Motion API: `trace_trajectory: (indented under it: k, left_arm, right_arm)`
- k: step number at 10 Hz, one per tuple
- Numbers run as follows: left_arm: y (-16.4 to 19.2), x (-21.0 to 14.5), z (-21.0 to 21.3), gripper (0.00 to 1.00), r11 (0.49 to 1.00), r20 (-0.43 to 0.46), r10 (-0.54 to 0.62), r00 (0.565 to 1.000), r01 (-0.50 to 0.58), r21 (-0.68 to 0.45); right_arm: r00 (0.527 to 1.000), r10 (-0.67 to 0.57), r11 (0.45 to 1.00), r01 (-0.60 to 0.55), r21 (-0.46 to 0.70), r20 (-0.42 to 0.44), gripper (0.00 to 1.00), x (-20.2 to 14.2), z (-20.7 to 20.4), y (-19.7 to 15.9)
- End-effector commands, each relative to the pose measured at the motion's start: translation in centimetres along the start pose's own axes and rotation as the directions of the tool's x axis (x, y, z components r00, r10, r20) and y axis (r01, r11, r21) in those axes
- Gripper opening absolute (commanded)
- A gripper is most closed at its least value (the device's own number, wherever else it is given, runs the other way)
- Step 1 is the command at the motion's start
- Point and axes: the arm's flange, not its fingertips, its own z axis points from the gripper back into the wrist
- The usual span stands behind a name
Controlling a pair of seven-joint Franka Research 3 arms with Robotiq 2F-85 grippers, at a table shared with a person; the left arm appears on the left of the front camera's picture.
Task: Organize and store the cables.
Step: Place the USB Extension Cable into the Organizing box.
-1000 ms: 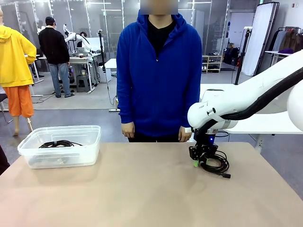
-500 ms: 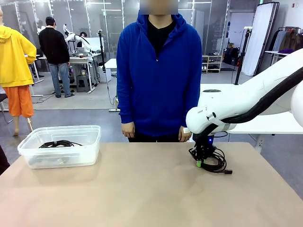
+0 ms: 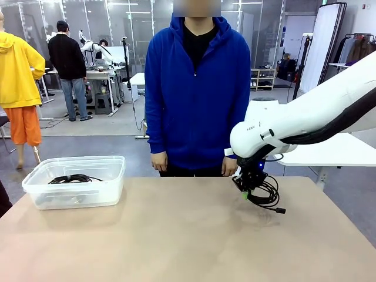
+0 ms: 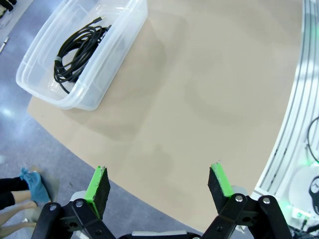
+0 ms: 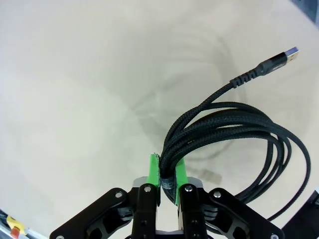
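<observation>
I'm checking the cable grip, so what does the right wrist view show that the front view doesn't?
Right wrist alone: green pads pinching the strands, and the silver plug tip. Front alone: the person, and the clear bin holding another cable. Both: the right gripper shut on the coiled cable above the table.

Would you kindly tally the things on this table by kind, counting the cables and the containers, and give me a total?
Coiled black cables: 2, one in the bin and one clamped in the right claw, lifted above the table
Clear plastic bins: 1
Total: 3
</observation>
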Motion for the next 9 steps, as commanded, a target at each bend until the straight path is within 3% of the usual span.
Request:
trace_trajectory:
  k: [1, 3, 4, 8, 9]
  left_arm:
    - [0.2, 0.13, -0.17, 1.0, 1.0, 0.009, 0.009, 1.0, -0.009, 0.013]
    - [0.2, 0.13, -0.17, 1.0, 1.0, 0.009, 0.009, 1.0, -0.009, 0.013]
    - [0.2, 0.13, -0.17, 1.0, 1.0, 0.009, 0.009, 1.0, -0.009, 0.013]
    - [0.2, 0.13, -0.17, 1.0, 1.0, 0.009, 0.009, 1.0, -0.009, 0.013]
    - [0.2, 0.13, -0.17, 1.0, 1.0, 0.009, 0.009, 1.0, -0.009, 0.013]
  right_arm:
    - [1.0, 0.018, 1.0, -0.018, 0.005, 0.025, 0.0, -1.13, 1.01, 1.07]
    - [0.998, 0.027, 0.999, -0.029, 0.029, 0.054, 0.0, -1.51, 1.57, 1.9]
    - [1.0, 0.02, 1.0, -0.02, 0.0, 0.018, 0.09, -0.54, 1.55, 1.29]
    - [1.0, 0.02, 1.0, -0.02, 0.0, 0.018, 0.09, -0.54, 1.55, 1.29]
    - [1.0, 0.018, 1.0, -0.018, 0.005, 0.018, 0.15, -0.73, 1.42, 1.46]
